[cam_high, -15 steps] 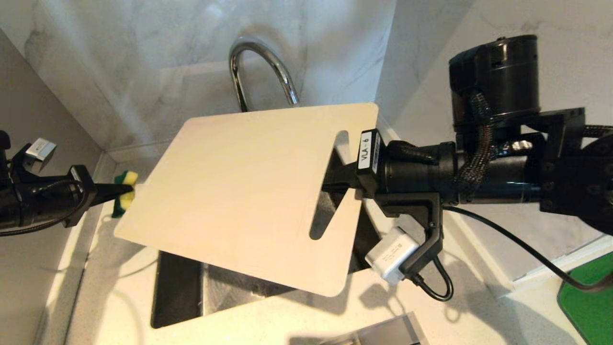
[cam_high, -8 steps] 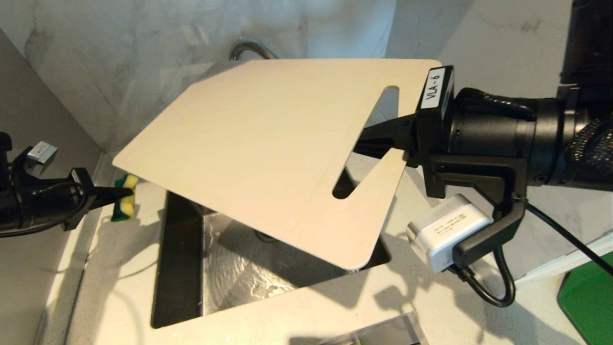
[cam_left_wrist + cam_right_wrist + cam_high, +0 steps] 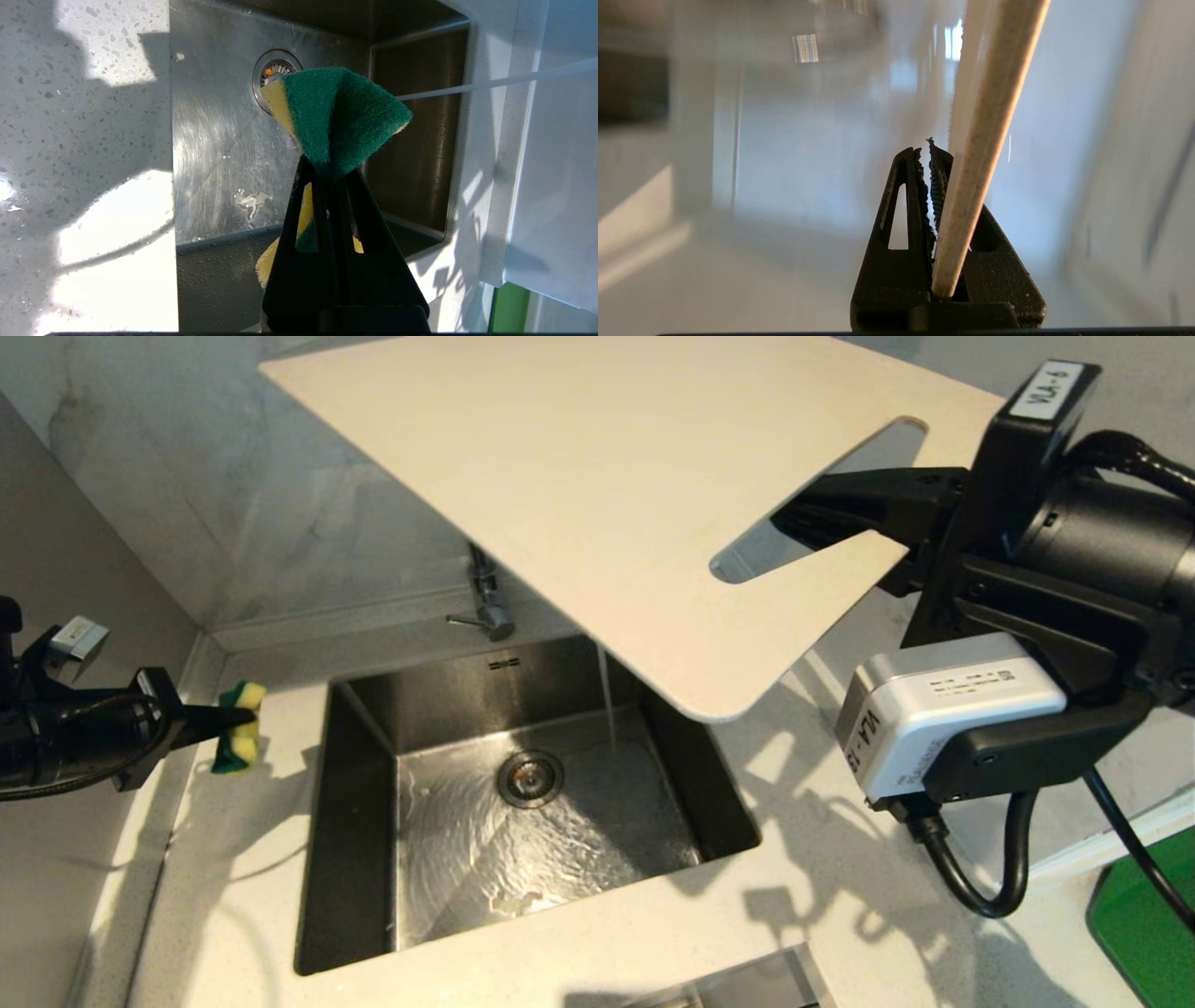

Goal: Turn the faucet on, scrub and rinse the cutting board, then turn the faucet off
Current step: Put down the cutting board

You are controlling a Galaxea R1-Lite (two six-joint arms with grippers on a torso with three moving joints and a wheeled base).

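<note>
My right gripper (image 3: 798,518) is shut on the cream cutting board (image 3: 607,476) at its slot-handle end and holds it high over the sink, tilted. In the right wrist view the board's edge (image 3: 990,116) runs between the closed fingers of the gripper (image 3: 928,149). Only the base and small lever of the chrome faucet (image 3: 485,602) show; the board hides the spout. A thin stream of water (image 3: 609,700) falls into the sink (image 3: 359,803). At the far left, over the counter, my left gripper (image 3: 247,717) (image 3: 329,170) is shut on a green-and-yellow sponge (image 3: 238,737) (image 3: 341,121).
The steel sink floor is wet around the drain (image 3: 529,777). Marble walls close in behind and on the right. A green surface (image 3: 1148,915) lies at the lower right, and a grey metal object (image 3: 747,982) pokes in at the front counter edge.
My right arm has lifted the cutting board up and to the right, uncovering the sink, the faucet base and the running water. The left gripper with the sponge has stayed put.
</note>
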